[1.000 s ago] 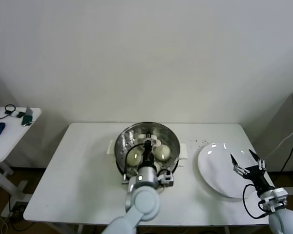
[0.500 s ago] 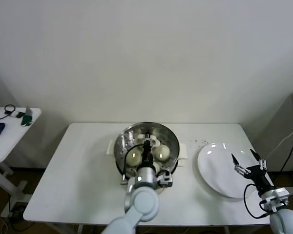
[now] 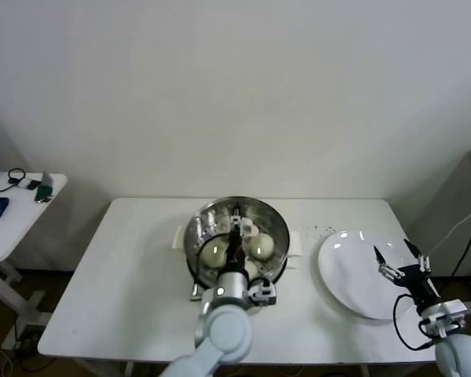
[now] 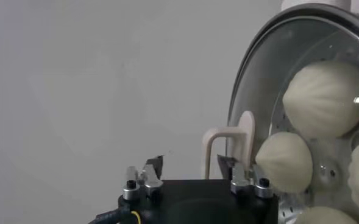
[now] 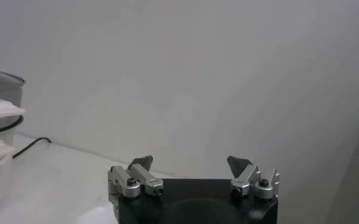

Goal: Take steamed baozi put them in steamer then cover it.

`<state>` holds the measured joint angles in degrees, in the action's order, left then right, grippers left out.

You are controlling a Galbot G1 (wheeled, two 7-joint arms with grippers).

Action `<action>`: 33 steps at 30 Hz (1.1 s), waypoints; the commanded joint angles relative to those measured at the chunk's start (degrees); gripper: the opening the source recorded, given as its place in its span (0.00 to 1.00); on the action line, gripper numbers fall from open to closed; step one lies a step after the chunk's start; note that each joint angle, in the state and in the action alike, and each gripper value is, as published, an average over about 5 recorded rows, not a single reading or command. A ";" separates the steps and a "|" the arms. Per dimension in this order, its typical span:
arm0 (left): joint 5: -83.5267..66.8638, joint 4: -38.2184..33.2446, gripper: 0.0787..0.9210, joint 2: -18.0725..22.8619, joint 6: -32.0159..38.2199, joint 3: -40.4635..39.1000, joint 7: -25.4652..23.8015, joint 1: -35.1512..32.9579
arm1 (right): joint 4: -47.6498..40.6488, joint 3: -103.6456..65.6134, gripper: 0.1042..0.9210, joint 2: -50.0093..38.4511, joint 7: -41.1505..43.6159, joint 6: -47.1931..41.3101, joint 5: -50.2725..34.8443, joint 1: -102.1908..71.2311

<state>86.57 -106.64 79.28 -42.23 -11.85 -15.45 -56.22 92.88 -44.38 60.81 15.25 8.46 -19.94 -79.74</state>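
Note:
The steamer (image 3: pixel 279 226) stands mid-table on its white base. The clear glass cover (image 4: pixel 250 85) lies on it, its cream-white handle (image 4: pixel 229 143) standing up; the handle also shows in the head view (image 3: pixel 243 225). Steamed baozi (image 4: pixel 321 98) lie inside under the glass, two plain in the head view (image 3: pixel 214 253). My left gripper (image 3: pixel 235 237) is over the near part of the cover, open and empty. In the left wrist view (image 4: pixel 190 165) the handle is just beyond its fingertips, near one finger. My right gripper (image 3: pixel 392 251) is open and empty over the white plate (image 3: pixel 347 271), and shows open in its own view (image 5: pixel 190 162).
A small side table (image 3: pixel 16 216) with a mouse and small items stands at the far left. A black cable (image 5: pixel 22 146) lies on the table near the steamer's base. A few dark specks lie between the steamer and the plate.
My left arm has drawn back a little toward me from the cover's handle. The right gripper has drifted slightly toward the near right.

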 commanded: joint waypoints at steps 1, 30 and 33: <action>-4.06 -6.52 0.71 -5.18 -2.75 0.53 -0.01 -1.60 | 0.40 0.07 0.88 -0.06 -0.85 -2.80 0.16 0.27; -49.05 -18.99 0.88 -21.00 22.70 23.09 30.57 -20.53 | 2.85 1.54 0.88 -1.24 -0.88 -5.16 -1.36 1.60; -56.80 -18.49 0.88 -20.97 32.78 31.83 31.99 -24.66 | 3.62 2.29 0.88 -1.54 -0.87 -5.00 -1.55 1.62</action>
<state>59.33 -123.11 63.64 -37.68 -0.02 0.26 -69.98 95.32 -43.32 59.59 14.40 3.47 -21.12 -78.35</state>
